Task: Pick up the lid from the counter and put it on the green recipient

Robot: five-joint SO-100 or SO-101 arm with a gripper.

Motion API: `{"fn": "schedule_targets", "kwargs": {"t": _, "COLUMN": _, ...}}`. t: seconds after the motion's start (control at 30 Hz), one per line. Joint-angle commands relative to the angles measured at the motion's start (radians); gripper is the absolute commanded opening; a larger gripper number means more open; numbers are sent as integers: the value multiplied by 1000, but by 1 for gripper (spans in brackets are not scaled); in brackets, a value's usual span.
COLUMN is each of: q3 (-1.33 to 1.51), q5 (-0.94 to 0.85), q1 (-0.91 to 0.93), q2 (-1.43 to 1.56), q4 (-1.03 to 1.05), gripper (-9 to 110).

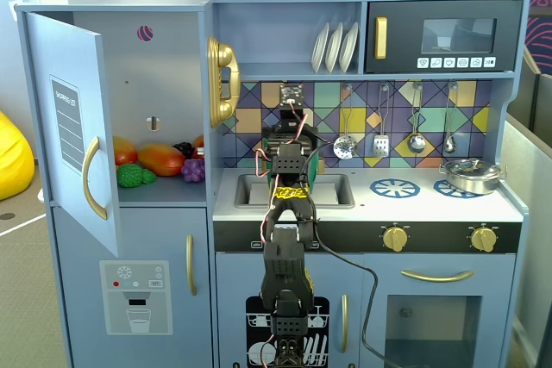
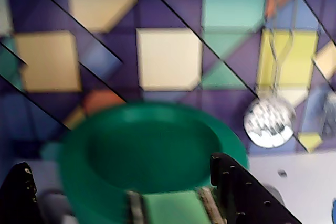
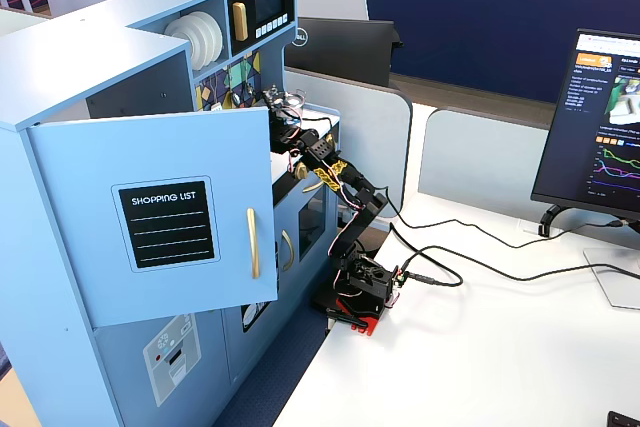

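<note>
The green recipient [image 2: 152, 156], a dark green pot, fills the lower middle of the blurred wrist view. It is covered by its green lid. A paler green rectangular piece [image 2: 170, 208], seemingly the lid's handle, points toward the camera. My gripper [image 2: 119, 162] is open. Its black fingers [image 2: 239, 192] stand wide apart on either side of the pot's near part. In a fixed view the arm [image 1: 289, 213] reaches over the counter [image 1: 414, 200] and hides most of the pot [image 1: 317, 170]. The lid shows in the wrist view.
A sink basin [image 1: 336, 191] lies under the arm. A silver pan [image 1: 470, 176] sits on the right burner. Metal utensils [image 1: 343, 146] hang on the tiled backsplash, and one shows as a round skimmer [image 2: 269, 121] in the wrist view. The fridge door [image 1: 73, 127] stands open at left.
</note>
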Motion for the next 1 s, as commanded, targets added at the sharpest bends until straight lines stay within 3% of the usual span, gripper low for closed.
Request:
{"fn": "schedule_targets", "kwargs": {"t": 0.0, "q3": -40, "q5": -26, "q1": -9, "q2": 130, "q4": 44, "gripper": 38}}
{"fn": "schedule_targets", "kwargs": {"t": 0.23, "q3": 104, "q5": -25, "q1": 26, "q2": 325, "q4": 127, "gripper": 36}}
{"fn": "schedule_targets", "kwargs": {"t": 0.47, "q3": 382, "q5": 0, "q1": 26, "q2": 589, "q4": 348, "gripper": 24}}
{"fn": "schedule_targets", "kwargs": {"t": 0.67, "q3": 646, "q5": -91, "q1": 54, "q2": 723, "q4": 423, "gripper": 0}}
{"fn": "schedule_targets", "kwargs": {"t": 0.97, "q3": 1131, "q5": -6, "q1": 18, "q2": 940, "q4": 439, "gripper": 0}}
